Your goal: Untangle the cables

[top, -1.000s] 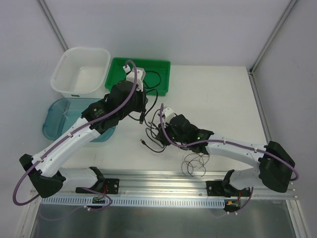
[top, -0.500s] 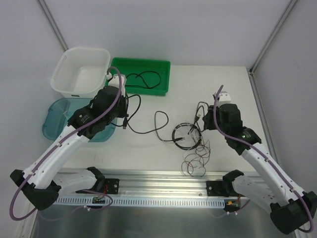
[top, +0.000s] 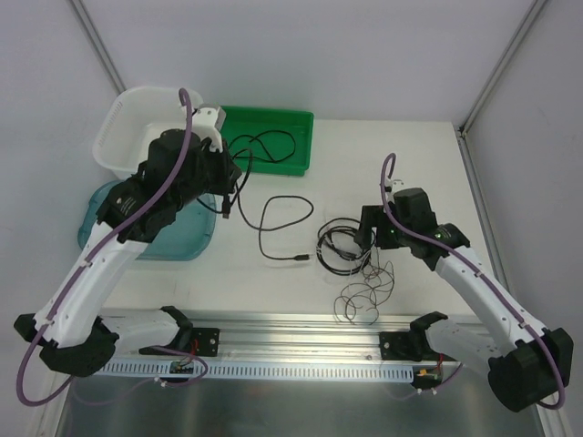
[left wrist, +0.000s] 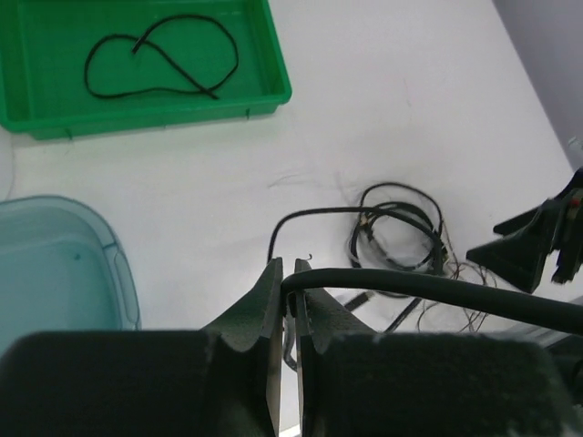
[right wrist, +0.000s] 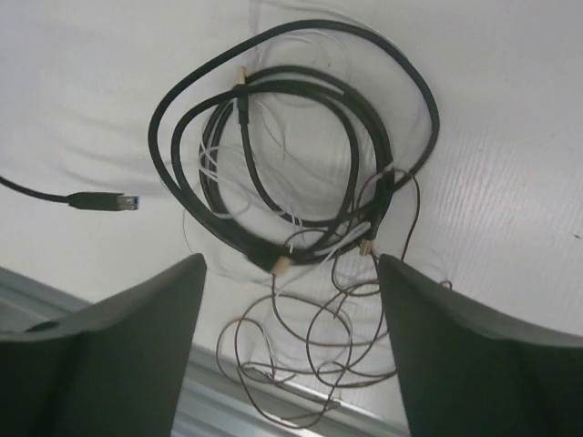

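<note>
Black round cable (left wrist: 410, 284) is pinched between the left fingers (left wrist: 278, 289), which are closed tight on it. From there it loops over the white tabletop (top: 410, 164) to a plug end (right wrist: 102, 200) lying free at 9 o'clock of the tangle.

Tangle of coiled black cables with a thin white cord (top: 341, 248) lies toward 5 o'clock from the green plastic tray (left wrist: 273, 86). Hair-thin brown wire (top: 363, 293) spills in loose loops at the tangle's 6 o'clock, running into it.

Right fingers (top: 368, 229) are spread wide and hold nothing — above the tangle, toward its 3 o'clock edge.

Separate black cord (left wrist: 232, 55) lies alone in the tray, apart from the rest.
</note>
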You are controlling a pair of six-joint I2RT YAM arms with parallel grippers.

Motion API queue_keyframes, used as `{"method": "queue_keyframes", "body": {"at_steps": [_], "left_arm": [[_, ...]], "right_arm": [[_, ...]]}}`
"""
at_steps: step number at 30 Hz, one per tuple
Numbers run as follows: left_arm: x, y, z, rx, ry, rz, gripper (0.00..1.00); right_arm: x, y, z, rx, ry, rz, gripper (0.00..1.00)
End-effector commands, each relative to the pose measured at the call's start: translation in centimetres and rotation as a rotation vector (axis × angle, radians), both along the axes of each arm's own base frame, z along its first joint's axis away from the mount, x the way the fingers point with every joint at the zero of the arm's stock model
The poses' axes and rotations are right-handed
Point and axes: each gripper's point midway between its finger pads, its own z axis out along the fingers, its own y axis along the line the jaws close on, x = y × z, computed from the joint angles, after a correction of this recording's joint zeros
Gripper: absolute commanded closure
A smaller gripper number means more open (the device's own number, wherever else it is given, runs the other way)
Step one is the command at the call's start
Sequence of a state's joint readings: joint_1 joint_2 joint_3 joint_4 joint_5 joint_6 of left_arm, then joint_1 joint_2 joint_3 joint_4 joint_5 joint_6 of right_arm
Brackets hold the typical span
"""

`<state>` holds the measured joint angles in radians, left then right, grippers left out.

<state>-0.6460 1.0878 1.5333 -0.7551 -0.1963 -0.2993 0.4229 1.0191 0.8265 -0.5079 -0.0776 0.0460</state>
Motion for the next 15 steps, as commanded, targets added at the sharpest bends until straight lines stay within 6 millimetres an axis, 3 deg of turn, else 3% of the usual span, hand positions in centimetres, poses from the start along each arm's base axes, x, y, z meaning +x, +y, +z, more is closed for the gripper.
{"method": "queue_keyframes", "body": {"at_steps": [1,2,4,5,7,8,9,10,11,12,13,15], "left_arm": [[2.0,-2.3,2.9,-0.052,-0.024,-0.032,1.00],[2.4,-2.3,5.3,-0.080,-0.071,-0.025,1.00],[4.1,-2.8,6.2,-0.072,-0.085,-0.005,1.00],[4.6,-2.3,8.6,-0.085,-0.142,0.022,1.00],[6.5,-2.5,9.4,-0.072,-0.161,0.050,1.00],[6.8,-2.2,11.8,-0.093,-0.215,0.058,1.00],[7.4,-2.2,12.8,-0.099,-0.238,0.070,1.00],[9.0,-2.5,12.5,-0.087,-0.234,0.086,1.00],[9.1,-2.2,14.9,-0.115,-0.287,0.094,1.00],[10.7,-2.7,14.6,-0.108,-0.286,0.103,1.00],[11.1,-2.2,16.5,-0.132,-0.331,0.119,1.00],[13.2,-2.4,17.2,-0.142,-0.367,0.141,1.00]], "right_arm": [[-1.3,0.1,2.1,0.011,-0.021,0.034,0.17],[-1.6,0.0,2.2,0.002,-0.020,0.037,0.13],[-2.3,-0.6,2.9,-0.008,-0.037,0.036,0.02],[-2.6,-0.7,3.2,-0.009,-0.043,0.039,0.01],[-3.5,-1.0,3.7,-0.003,-0.055,0.042,0.00],[-3.7,-1.0,4.0,0.002,-0.061,0.043,0.00],[-4.1,-1.2,4.1,0.003,-0.061,0.043,0.03],[-4.4,-1.3,4.6,0.014,-0.080,0.041,0.03],[-4.6,-1.3,4.7,0.020,-0.083,0.045,0.03],[-4.9,-1.3,4.8,0.025,-0.087,0.048,0.03],[-5.0,-1.4,5.1,0.034,-0.098,0.046,0.03],[-5.3,-1.6,5.3,0.037,-0.103,0.040,0.03]]}}
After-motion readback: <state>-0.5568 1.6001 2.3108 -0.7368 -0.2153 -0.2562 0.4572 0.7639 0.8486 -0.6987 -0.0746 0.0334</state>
